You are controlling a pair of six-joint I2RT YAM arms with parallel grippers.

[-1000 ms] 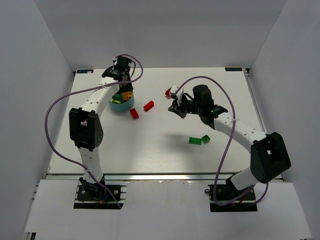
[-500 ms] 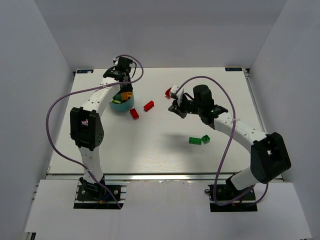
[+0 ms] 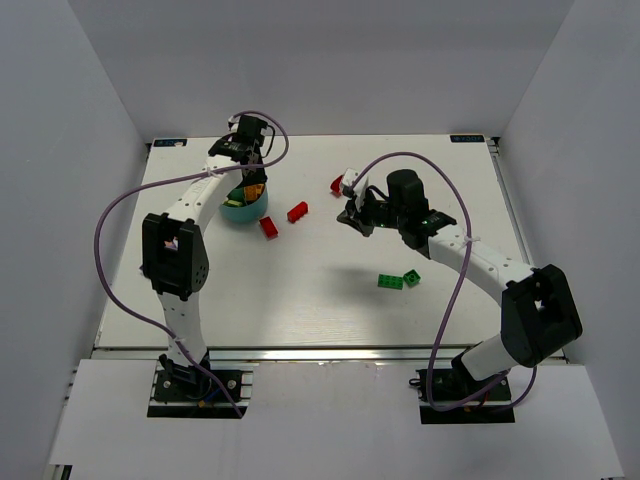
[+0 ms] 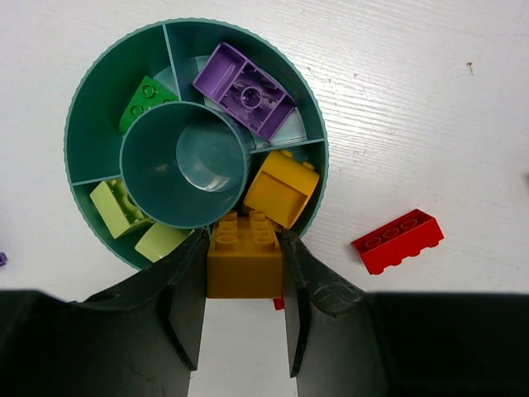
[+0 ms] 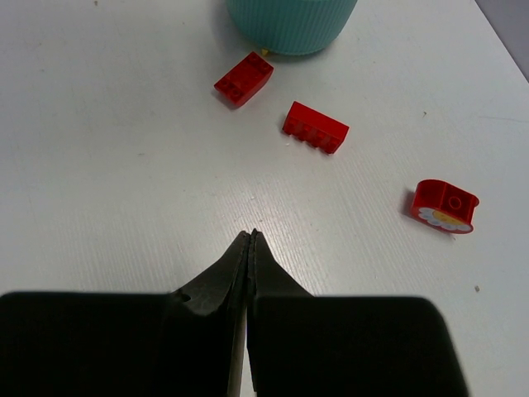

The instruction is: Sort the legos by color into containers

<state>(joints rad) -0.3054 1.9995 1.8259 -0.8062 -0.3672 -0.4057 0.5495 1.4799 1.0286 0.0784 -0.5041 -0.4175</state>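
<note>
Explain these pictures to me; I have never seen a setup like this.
Two robot arms stand at a white table. One picture looks down from above; the other two come from a camera on each wrist. The left gripper holds an orange brick at the edge of a divided teal cup, which has a purple brick, a green brick, lime bricks and another orange brick in separate compartments. The right gripper is shut and empty. Loose on the table: two red bricks, a rounded red piece, two green bricks.

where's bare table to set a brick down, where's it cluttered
Bare: white table along its near edge, left of the two green bricks; also its far right corner. Crowded: right of the round teal plastic cup, where two red bricks lie.
</note>
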